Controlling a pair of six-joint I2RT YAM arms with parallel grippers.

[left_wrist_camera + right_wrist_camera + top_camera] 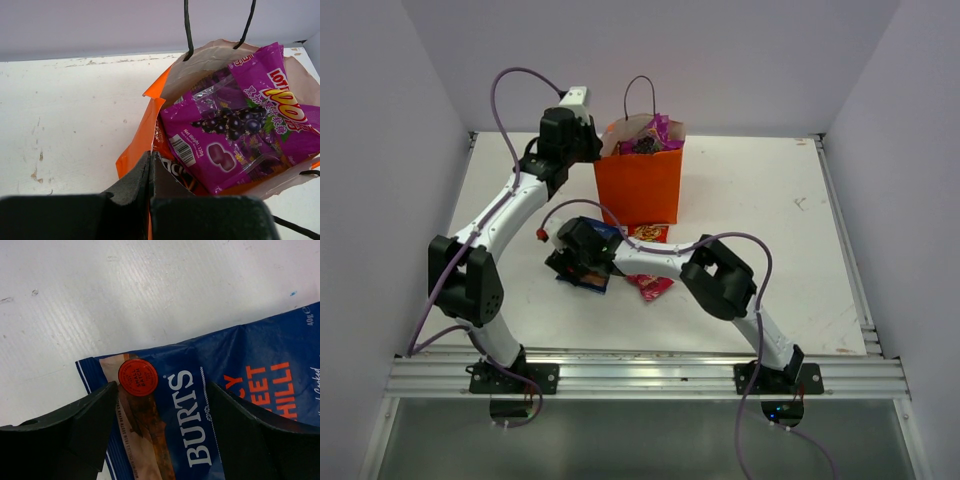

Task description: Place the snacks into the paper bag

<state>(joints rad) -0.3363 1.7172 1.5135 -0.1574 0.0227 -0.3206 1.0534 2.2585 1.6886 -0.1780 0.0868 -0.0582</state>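
Blue packet (240, 390): lies flat on the table (770, 230), in front of the paper bag (638, 190) and a little to its left. It is not lifted.
Right gripper (162, 390): the jaws are spread wide over one end of the blue packet, a finger on either side. I can't tell whether the tips touch the film.
Left gripper (151, 159): the fingers are pressed together on the bag's orange rim, seemingly to hold the mouth steady and open.
Paper bag: stands upright mid-table. A purple packet (235, 135) lies on top inside, with something orange-red beneath it.
On the table besides: a red-yellow packet (650, 233) sits right at the bag's front foot, and a small pink-red packet (652, 287) is nearer the arms.
Feel of the blue packet: I'd guess it is light and puffed with air. The glossy film looks slippery and the crisps inside will crush easily. It will likely sag and swing once it is up.
Where to hold: pinch the flat crimped seam at the end or a fold of film close to it, not the belly.
Watch for: the purple packet crowds the mouth, so going in edge-first looks wise.
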